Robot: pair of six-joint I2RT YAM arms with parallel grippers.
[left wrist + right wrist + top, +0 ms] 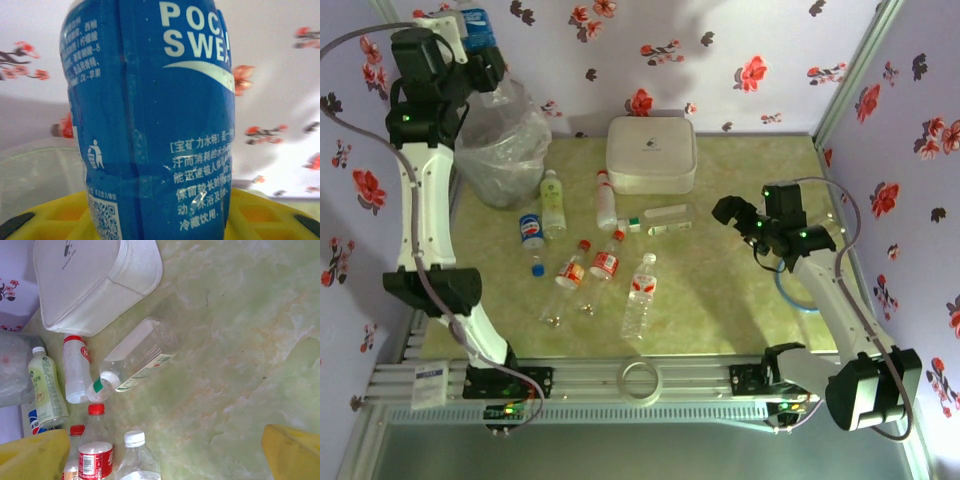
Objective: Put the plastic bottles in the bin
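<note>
Blue-labelled bottle sits right against the left wrist cam, upright, clamped between the left fingers. In the top view it is held up in the air by the far-left side of the bin, not inside it. The bin has a crinkly clear liner and stands at the far-left corner of the surface.

Just right of the bin, lying loose:
- pale green bottle
- second blue-labelled bottle beside it
- white red-capped bottle
- two red-capped bottles nearer the arms, side by side
- clear white-capped bottle next to those
- square clear bottle on its side, just in front of the white box

Right fingers are spread wide with nothing between them. They hover over bare surface, right of the bottle cluster and well apart from it.
</note>
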